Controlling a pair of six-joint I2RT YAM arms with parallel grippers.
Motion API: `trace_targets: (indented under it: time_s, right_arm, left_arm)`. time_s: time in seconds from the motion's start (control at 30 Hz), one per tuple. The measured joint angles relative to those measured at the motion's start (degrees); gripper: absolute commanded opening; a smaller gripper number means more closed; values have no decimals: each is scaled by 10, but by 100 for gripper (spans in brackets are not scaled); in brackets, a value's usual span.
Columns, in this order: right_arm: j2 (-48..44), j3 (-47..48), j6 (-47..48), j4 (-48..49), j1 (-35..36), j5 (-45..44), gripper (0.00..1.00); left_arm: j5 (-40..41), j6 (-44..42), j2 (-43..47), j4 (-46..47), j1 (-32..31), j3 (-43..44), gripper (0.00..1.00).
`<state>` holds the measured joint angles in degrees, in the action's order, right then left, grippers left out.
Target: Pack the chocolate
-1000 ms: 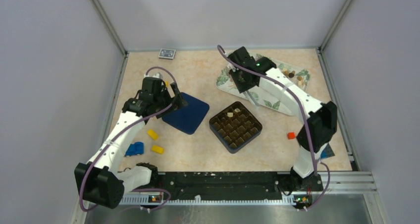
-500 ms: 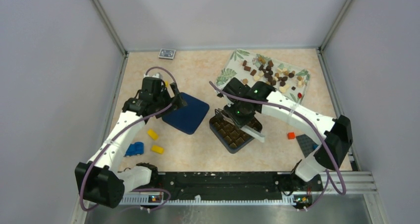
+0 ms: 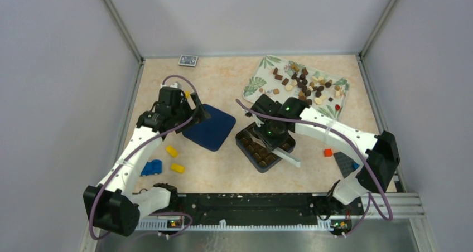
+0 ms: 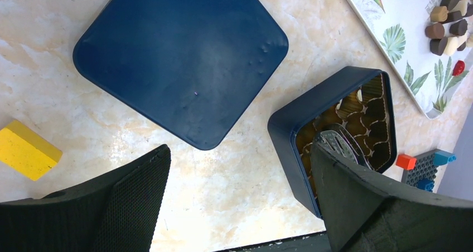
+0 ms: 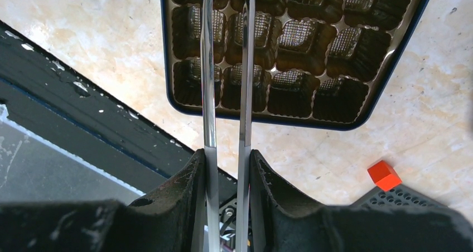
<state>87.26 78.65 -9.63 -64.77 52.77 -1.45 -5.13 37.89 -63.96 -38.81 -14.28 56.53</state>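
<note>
**Item 1, right claw (image 5: 226, 161).** Closed on a pair of thin steel tweezers (image 5: 208, 96). The blades run out over the dark blue square box (image 4: 285, 137) with its brown ribbed cell insert.
- Change: 1 second ago this arm stood over the white leaf-print tray (image 3: 255, 86). 0.5 seconds ago it had swung to the box, and it now sits a little nearer over it.
- Reading: a transfer from tray to box is probably in hand, at the placing stage.
- The tweezer tips lie outside the wrist view and show only small from above, so it cannot be told whether a piece is carried.

**Item 2, chocolate (image 3: 304, 80).** Small dark brown, light brown and cream pieces, heaped on the far right part of the tray, well apart from the box. The cells shown in the right wrist view are all empty, so most of the packing seems left to do.

**Item 3, left claw (image 4: 240, 174).** Spread wide and holding nothing. It hangs over the left edge of the dark blue rounded-square lid (image 4: 181, 62), which lies flat on the marbled beige worktop (image 3: 223, 168) beside the box. No change in 1 second.

**Item 4, writing.** None legible. The small blue patterned card (image 3: 188, 60) at the far edge shows a pattern only. The red toy brick (image 5: 383, 175) is unmarked.
</note>
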Motion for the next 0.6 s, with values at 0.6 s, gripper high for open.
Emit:
trace_targets:
  time_s: [0.6]
  right_arm:
    - [0, 0, 6, 21, 9, 5, 38]
  left_arm:
    - [1, 10, 9, -4, 0, 0, 99]
